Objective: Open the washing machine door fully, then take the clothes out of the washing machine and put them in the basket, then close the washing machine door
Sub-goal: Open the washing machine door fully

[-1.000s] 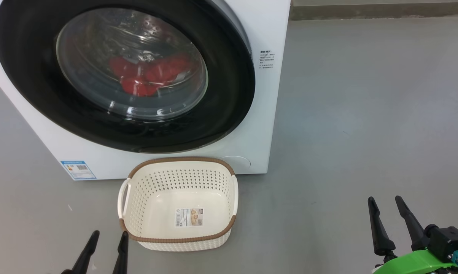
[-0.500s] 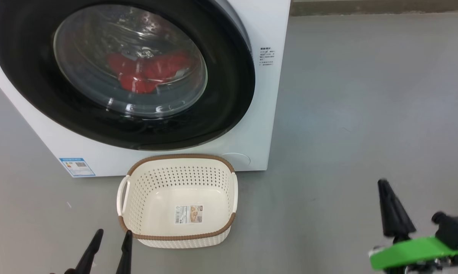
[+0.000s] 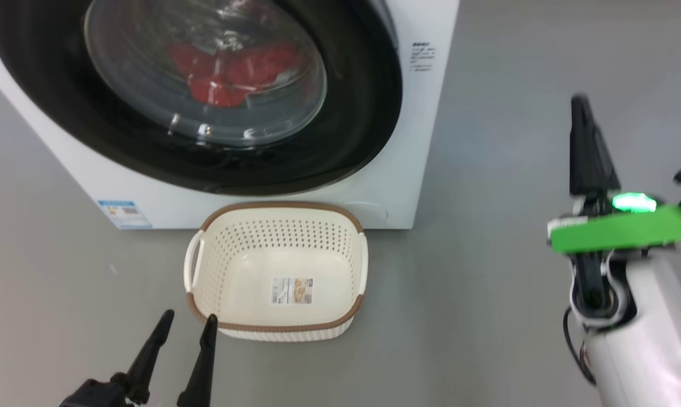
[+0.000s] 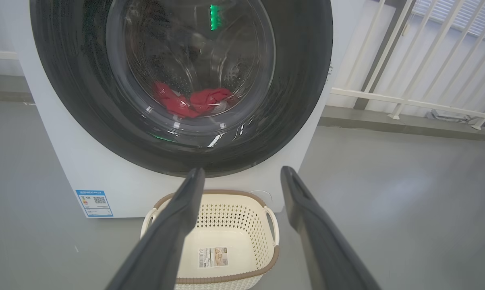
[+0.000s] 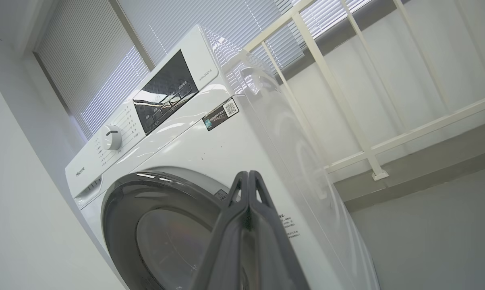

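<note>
- Head view: the washing machine (image 3: 425, 141) sits from 10 to 12 o'clock, white front towards the camera, with a small blue label (image 3: 124, 213) at its 7 o'clock corner.
- The washing machine door (image 3: 369, 113), with its wide black rim and bulging glass, looks closed against that front. I can't tell if it is latched.
- Behind the glass are the clothes (image 3: 233, 70), a red heap lying low in the drum. In the left wrist view they sit at 6 o'clock of the window.
- The basket (image 3: 278, 327) stands on the grey floor (image 3: 487, 311) at 6 o'clock of the door, just in front of the machine, with a paper label (image 3: 292, 290) on its bottom.
- The left gripper (image 3: 189, 316) is down at 7 o'clock, its fingers spread wide with nothing between them. One tip is just beside the basket's near corner, and I can't tell whether it touches.
- The right gripper (image 3: 581, 104) is over at 3 o'clock, well apart from the door. Its fingers point towards 12, pressed tip to tip, gripping nothing, above a green band (image 3: 617, 232) on the wrist.
- In the right wrist view those closed fingers aim at the machine's front, by the door rim's 3 o'clock edge, with the dial (image 5: 111, 137) up at 10 o'clock.
</note>
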Controlling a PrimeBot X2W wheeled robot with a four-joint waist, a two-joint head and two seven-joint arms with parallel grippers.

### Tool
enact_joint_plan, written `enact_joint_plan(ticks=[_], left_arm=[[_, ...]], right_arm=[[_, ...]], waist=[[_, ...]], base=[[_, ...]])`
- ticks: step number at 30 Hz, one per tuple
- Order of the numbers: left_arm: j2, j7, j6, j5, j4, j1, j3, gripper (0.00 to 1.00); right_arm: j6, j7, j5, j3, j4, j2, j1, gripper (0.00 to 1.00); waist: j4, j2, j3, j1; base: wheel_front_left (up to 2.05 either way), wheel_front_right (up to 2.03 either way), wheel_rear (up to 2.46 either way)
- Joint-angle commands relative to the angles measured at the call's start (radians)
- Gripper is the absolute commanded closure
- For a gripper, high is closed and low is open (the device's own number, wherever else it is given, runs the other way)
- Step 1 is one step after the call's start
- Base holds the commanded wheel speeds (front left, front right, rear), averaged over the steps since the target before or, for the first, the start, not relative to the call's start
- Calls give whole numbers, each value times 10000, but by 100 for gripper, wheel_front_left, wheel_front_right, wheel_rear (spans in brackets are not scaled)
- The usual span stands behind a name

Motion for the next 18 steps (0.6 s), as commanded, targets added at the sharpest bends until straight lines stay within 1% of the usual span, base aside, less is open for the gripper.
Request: enact_joint_plan(ticks=[1,2,7,12,14,18], left_arm=[[236,-122,-56,-127,-265,-481,260,0],[273,-122,-56,-201,-258,-620,200,0],[378,-122,-56,-390,-262,-970,53,0],[508,-122,-56,-572,-229,-1427,-200,0],[548,-122,-56,-652,-211,-1578,-255,0],[595,-122,-56,-764,-152,-1829,-406,0]], right_arm=[[-6,-63,157,305,-175,-17,-773,100],[-6,-63,178,343,-87,-17,-1287,100],[-6,-63,403,490,273,-16,-2674,100],[-6,-63,733,704,1053,-79,-4077,100],[-6,-63,1300,943,1476,-113,-4590,100],[-6,83,2670,1814,2343,-597,-5539,100]], waist=[[358,-1,377,0],[499,-1,557,0],[726,-1,1075,0],[978,-1,1549,0],[1060,-1,1693,0],[1244,-1,1933,0]], base=[[0,0,0],[0,0,0],[0,0,0],[0,0,0],[0,0,0],[0,0,0]])
